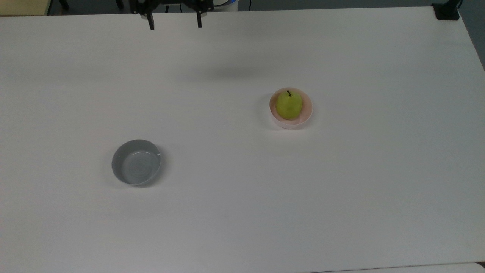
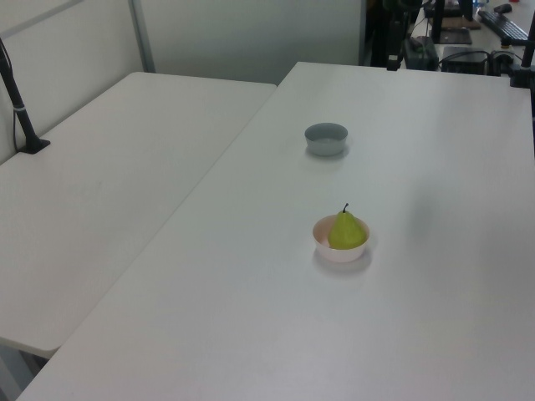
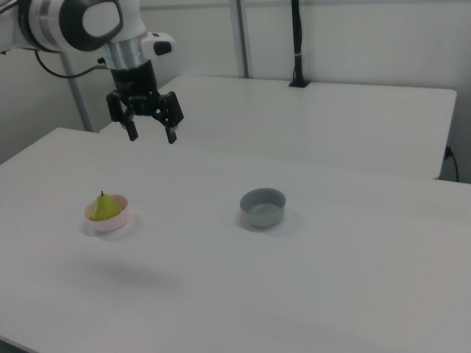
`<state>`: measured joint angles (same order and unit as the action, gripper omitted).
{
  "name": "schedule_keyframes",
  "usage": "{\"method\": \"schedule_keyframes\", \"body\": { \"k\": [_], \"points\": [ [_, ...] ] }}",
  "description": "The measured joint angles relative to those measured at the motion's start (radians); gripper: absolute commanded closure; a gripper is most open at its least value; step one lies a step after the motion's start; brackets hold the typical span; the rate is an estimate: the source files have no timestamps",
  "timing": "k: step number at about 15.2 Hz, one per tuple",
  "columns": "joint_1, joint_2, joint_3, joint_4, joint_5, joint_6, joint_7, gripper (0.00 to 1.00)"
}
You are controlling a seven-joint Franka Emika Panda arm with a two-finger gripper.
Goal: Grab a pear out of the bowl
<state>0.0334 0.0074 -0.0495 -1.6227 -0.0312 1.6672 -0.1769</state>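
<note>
— So how far along is it, from where you stand?

— Hardly begun, I'd say. The pear (image 1: 289,105) sits upright in the pale pink bowl (image 1: 306,114), stem up, on the white counter (image 1: 341,182). Nothing is touching it.

— And the arm?

— The gripper (image 3: 151,137) hangs high above the counter, well apart from the bowl. In the right view it is up and a little to the right of the pear; in the top view it is at the far edge (image 1: 174,26), off to the left of the bowl.

— Holding anything?

— No. The jaws are spread wide with only air between them.

— What about the other dish?

— The grey bowl (image 1: 136,162) is empty and stands well apart from the pink one, nearer and to the left in the top view. It looks to have no part in this.

— So what's left?

— All of it, by my reckoning: bring the jaws over the pink bowl, come down around the pear, close on it and lift it clear. The fruit stands higher than the rim, so there should be something to grip.
</note>
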Motion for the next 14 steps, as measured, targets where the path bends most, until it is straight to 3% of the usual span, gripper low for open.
{"method": "schedule_keyframes", "body": {
  "k": [5,14],
  "points": [
    [0.062,-0.007,0.001,0.055,0.023,-0.075,-0.069,0.0],
    [0.253,0.031,-0.001,0.051,0.127,-0.061,0.08,0.0]
  ]
}}
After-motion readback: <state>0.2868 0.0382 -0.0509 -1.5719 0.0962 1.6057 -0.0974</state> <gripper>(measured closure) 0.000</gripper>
